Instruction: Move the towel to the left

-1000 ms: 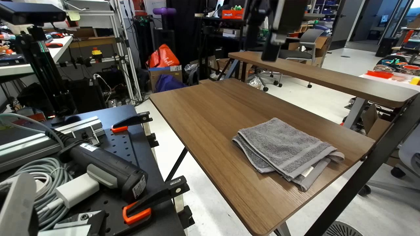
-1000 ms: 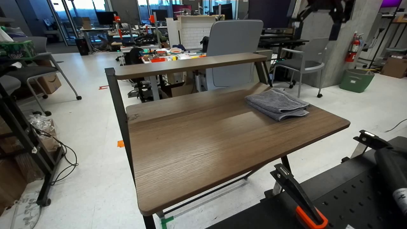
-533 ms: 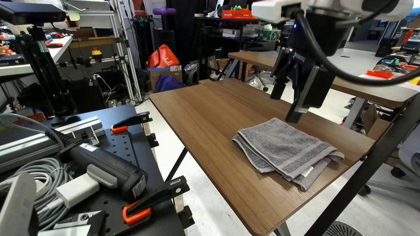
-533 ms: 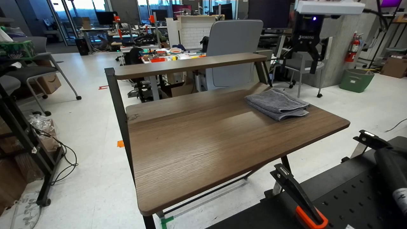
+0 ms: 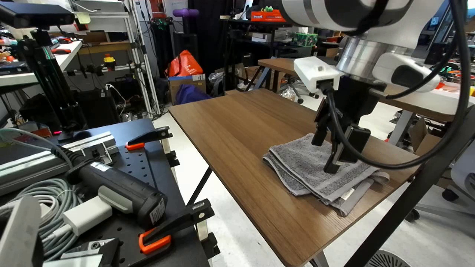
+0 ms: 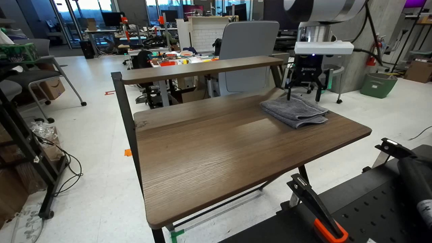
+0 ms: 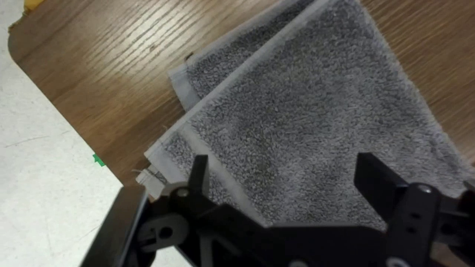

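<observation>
A folded grey towel (image 5: 297,163) lies on the brown wooden table (image 5: 237,126), near one end. It also shows in an exterior view (image 6: 290,109) at the table's far right part. In the wrist view the towel (image 7: 315,92) fills most of the picture, with stacked layers at its upper left edge. My gripper (image 5: 325,154) points down over the towel, and also shows in an exterior view (image 6: 303,97). In the wrist view the gripper (image 7: 282,159) is open, its fingers wide apart with towel beneath and nothing between them. Whether the fingertips touch the cloth I cannot tell.
A raised wooden shelf (image 6: 202,71) runs along one long side of the table, carried by a dark metal post (image 6: 126,128). A black bench with clamps (image 5: 178,222) and a cable coil (image 5: 59,196) stands beside the table. A grey chair back (image 6: 248,57) stands behind the shelf.
My gripper has come down from high above the table to just over the towel. It has stayed open between its fingers. The towel has not moved.
</observation>
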Controlling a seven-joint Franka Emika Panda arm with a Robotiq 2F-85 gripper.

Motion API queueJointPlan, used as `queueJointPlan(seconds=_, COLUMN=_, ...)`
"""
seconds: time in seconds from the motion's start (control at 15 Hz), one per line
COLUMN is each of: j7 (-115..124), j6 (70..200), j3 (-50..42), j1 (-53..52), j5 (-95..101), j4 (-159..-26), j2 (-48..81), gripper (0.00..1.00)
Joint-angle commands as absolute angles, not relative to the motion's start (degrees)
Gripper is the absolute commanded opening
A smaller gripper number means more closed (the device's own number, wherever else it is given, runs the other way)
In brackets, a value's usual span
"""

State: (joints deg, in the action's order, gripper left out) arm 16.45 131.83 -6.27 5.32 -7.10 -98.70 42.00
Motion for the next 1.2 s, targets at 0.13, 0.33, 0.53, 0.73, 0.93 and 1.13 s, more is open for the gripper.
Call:
queueJointPlan(seconds=0.13, j7=19.8, j6=131.55, j3=-7.05, j1=2.65, j5=-6.06, j4=-91.75, j2=49.4, gripper=1.0)
queueJointPlan(seconds=0.33, j7=20.53, j6=130.84, j3=-6.71, j1=0.52, j5=-5.46, j4=-89.19, j2=51.72, gripper=1.0)
queueJointPlan(seconds=0.53, j7=21.4, j6=130.42, j3=-6.51, j1=-2.51, j5=-3.72, j4=-87.36, j2=53.06, gripper=1.0)
queueJointPlan(seconds=0.73, j7=22.58, j6=128.68, j3=-5.83, j1=-6.32, j5=-1.56, j4=-84.6, j2=54.87, gripper=1.0)
queueJointPlan(seconds=0.93, j7=23.02, j6=126.47, j3=-5.04, j1=-9.78, j5=0.5, j4=-81.35, j2=56.95, gripper=1.0)
queueJointPlan(seconds=1.13, j7=23.51, j6=124.0, j3=-4.59, j1=-13.27, j5=2.43, j4=-78.4, j2=58.69, gripper=1.0)
